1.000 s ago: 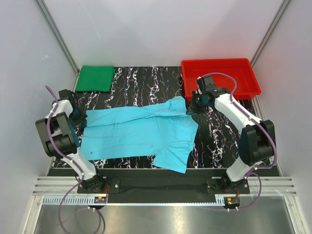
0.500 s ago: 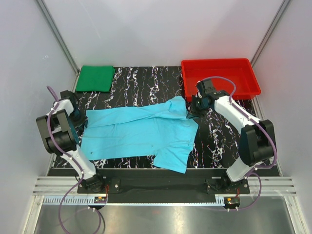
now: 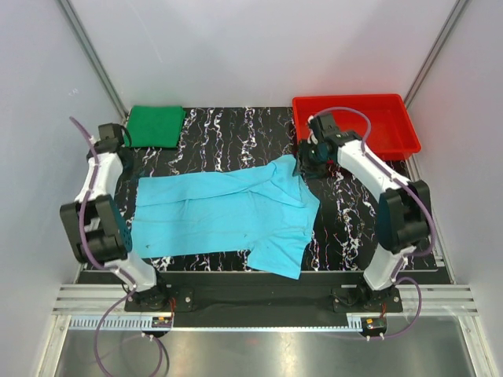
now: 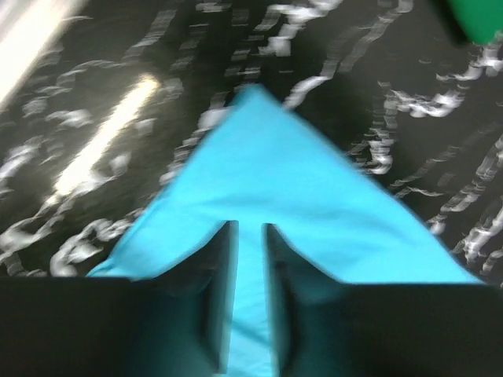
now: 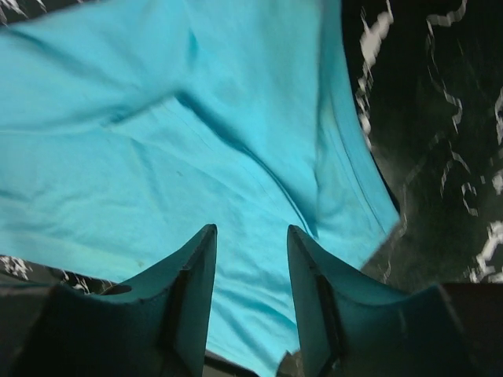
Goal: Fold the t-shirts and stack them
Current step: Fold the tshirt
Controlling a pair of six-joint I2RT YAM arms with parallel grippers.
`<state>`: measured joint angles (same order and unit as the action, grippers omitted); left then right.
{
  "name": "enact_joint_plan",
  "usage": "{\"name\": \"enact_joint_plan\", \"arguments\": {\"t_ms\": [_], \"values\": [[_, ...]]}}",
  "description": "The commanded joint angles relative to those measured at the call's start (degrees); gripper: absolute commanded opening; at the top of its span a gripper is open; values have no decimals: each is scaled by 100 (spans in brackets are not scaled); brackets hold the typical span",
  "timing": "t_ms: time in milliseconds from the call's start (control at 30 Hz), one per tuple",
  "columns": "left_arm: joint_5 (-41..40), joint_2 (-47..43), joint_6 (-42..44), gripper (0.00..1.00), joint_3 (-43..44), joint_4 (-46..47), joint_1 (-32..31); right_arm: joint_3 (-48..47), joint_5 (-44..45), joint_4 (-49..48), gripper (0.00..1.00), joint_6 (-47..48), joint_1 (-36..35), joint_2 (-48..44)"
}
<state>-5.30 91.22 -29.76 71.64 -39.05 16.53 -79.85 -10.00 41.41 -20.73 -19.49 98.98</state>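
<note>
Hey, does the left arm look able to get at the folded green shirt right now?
Probably yes. The left tool sits close beside the green shirt in the far left corner, and nothing lies between them.

green t-shirt (image 4: 481, 17) cropped, tabletop (image 4: 94, 118) blurred

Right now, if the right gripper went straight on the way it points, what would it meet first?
Most likely the blue shirt: the right gripper, fingers open, points straight at its cloth, though the distance is unclear.
</note>
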Motion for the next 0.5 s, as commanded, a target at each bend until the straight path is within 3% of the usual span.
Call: {"name": "enact_joint_plan", "arguments": {"t_ms": [0,233,467], "values": [[767,896,-162,16,323,460,-142,-1002,42,-168,49,-71,-187,577],[759,1916,-364,17,579,310,-37,-2384,323,112,51,-168,-240,1667],[689,2453,-549,21,790,-93,525,-3203,411,280,52,-247,-293,2301]]}}
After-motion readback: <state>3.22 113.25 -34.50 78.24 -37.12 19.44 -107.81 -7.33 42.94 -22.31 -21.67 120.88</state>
